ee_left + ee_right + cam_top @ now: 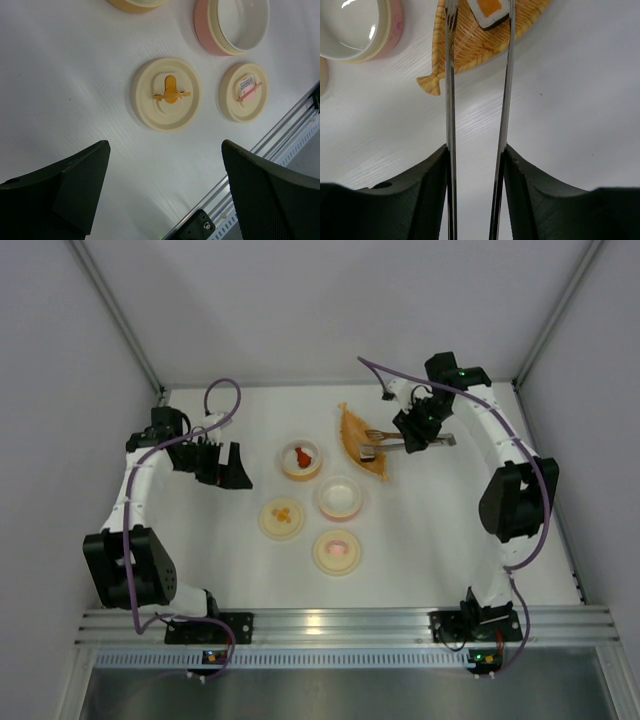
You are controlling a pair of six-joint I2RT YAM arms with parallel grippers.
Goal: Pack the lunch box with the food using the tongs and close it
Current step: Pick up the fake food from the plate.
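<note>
Now the right pincer (pixel 476 150) is clamping the tongs (pixel 451 100) from outside. One dark finger is pressing on each silver arm low in the wrist view, so any squeeze should pass straight to the tips. The arms are running up the frame with a gap between them. At the top edge the sushi roll (pixel 490 9) is sitting between them, lying in the boat dish (pixel 470 47). Whether the metal is touching the roll I cannot tell, since the frame is cutting off the tips. In the upper left corner the pink bowl (pixel 390 25) is standing open and empty near the dish, and I'd judge it the likely home for the roll.

From overhead, the reddish lump (pixel 302 456) is already lying in the orange-rimmed bowl (pixel 283 462), mid-frame, just left of the dish. Below the bowls, the orange-tabbed lid (pixel 282 518) and the pink-tabbed lid (pixel 337 551) are lying flat on the desk (pixel 430 530), tabs up, ready for closing. The left pincer (pixel 165 150) is hanging with its jaws wide apart and empty above the desk by those lids, which looks well placed for the lid job. Packing looks about half done.
</note>
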